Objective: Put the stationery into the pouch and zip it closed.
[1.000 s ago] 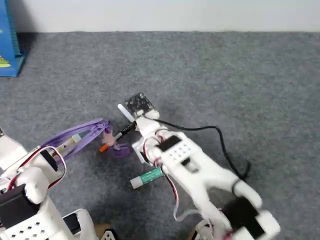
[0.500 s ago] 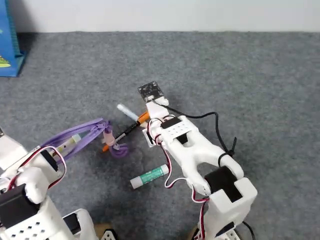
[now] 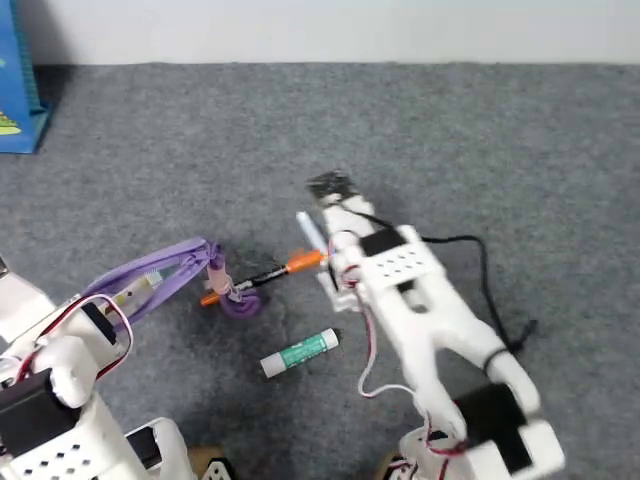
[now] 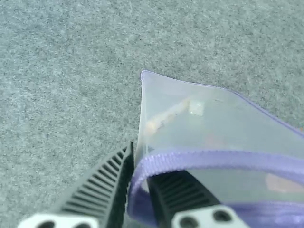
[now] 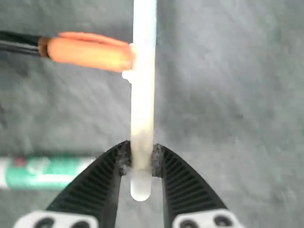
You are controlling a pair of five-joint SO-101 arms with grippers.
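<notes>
A clear pouch (image 3: pixel 150 276) with purple trim lies at the left, its mouth facing the middle. My left gripper (image 4: pixel 137 183) is shut on the pouch's (image 4: pixel 213 128) purple edge. A white pen (image 3: pixel 309 231) is clamped in my right gripper (image 3: pixel 325 250) near the table's middle, to the right of the pouch mouth. In the right wrist view the pen (image 5: pixel 143 85) sticks straight out from between the fingers (image 5: pixel 141 161). A black pen with an orange cap (image 3: pixel 270 272) lies between pouch and gripper, its cap (image 5: pixel 90 51) touching the white pen. A green glue stick (image 3: pixel 299 352) lies nearer the front.
A purple loop (image 3: pixel 241 301) sits at the pouch mouth beside the orange pen's end. A blue box (image 3: pixel 18 90) stands at the far left edge. Grey carpet (image 3: pixel 480 150) stretches open behind and to the right. The right arm's black cable (image 3: pixel 490 290) trails to the right.
My right gripper has closed on the white pen and carried it to the right, away from the pouch mouth. The orange-capped pen has shifted with it. The left arm and pouch have stayed still.
</notes>
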